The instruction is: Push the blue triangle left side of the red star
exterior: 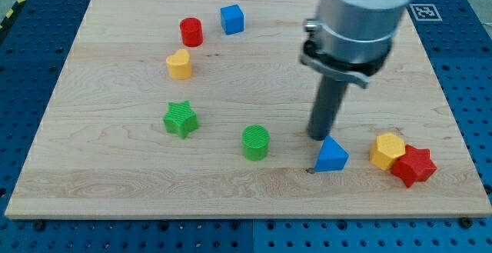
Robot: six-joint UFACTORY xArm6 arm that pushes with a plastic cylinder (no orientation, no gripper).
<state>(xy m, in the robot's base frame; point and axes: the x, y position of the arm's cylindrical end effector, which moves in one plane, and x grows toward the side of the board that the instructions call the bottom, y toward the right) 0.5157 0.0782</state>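
Observation:
The blue triangle [331,155] lies on the wooden board [115,184] toward the view's lower right. The red star [413,165] sits further right, touching a yellow hexagon block [387,150] that lies between it and the triangle. My tip [320,136] stands just above and left of the blue triangle, at its upper edge; whether it touches cannot be told. The rod hangs from the grey arm [361,14] at the view's top right.
A green cylinder [255,142] lies left of the triangle. A green star [181,119] is further left. A yellow heart-shaped block [179,64], a red cylinder [191,31] and a blue cube [231,18] lie at the upper left.

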